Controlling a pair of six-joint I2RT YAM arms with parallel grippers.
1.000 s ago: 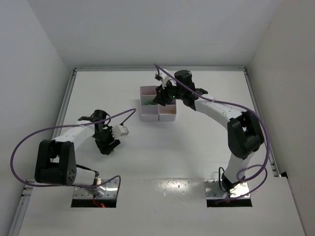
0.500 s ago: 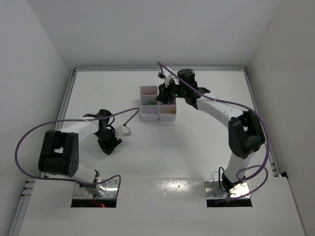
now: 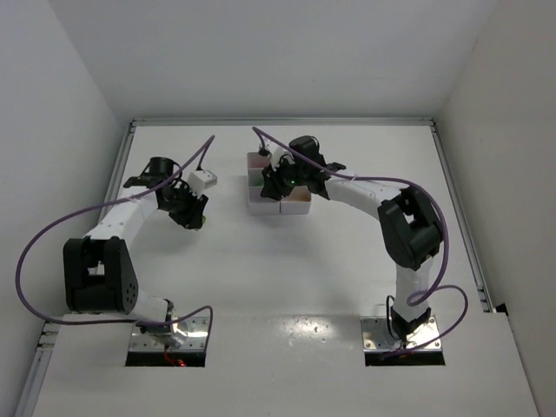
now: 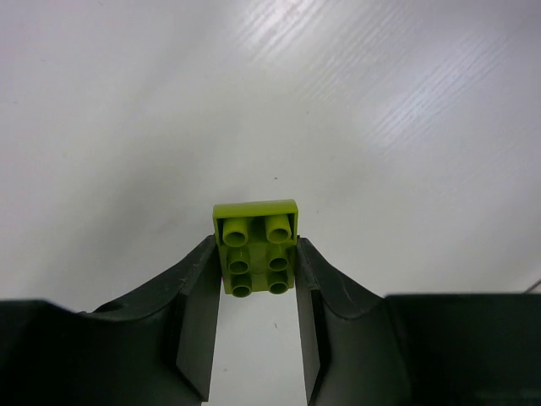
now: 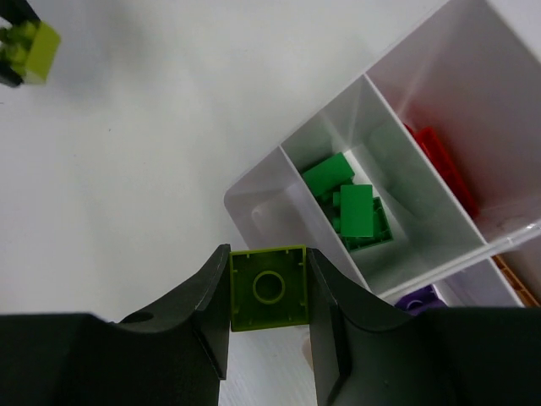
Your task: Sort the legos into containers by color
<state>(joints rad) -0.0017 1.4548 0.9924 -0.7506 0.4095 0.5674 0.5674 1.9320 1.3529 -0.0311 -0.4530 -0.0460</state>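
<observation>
My left gripper (image 3: 193,214) is shut on a lime-yellow brick (image 4: 256,245), held studs toward the camera above bare table, left of the tray. My right gripper (image 3: 271,184) is shut on another lime-yellow brick (image 5: 270,288), underside toward the camera, held over the near-left corner of the white tray (image 3: 263,207). In the right wrist view the tray (image 5: 254,211) has an empty corner compartment below the brick, then green bricks (image 5: 351,207), red bricks (image 5: 439,156), a purple brick (image 5: 414,300) and an orange-brown edge (image 5: 516,283). The left gripper's brick shows at the top left (image 5: 32,49).
White walls enclose the table at the back and both sides. Purple cables loop from both arms over the table. The arm bases sit at the near edge.
My left arm swung away from the near side toward the back and the tray, now holding its brick. My right gripper came down over the left side of the tray.
</observation>
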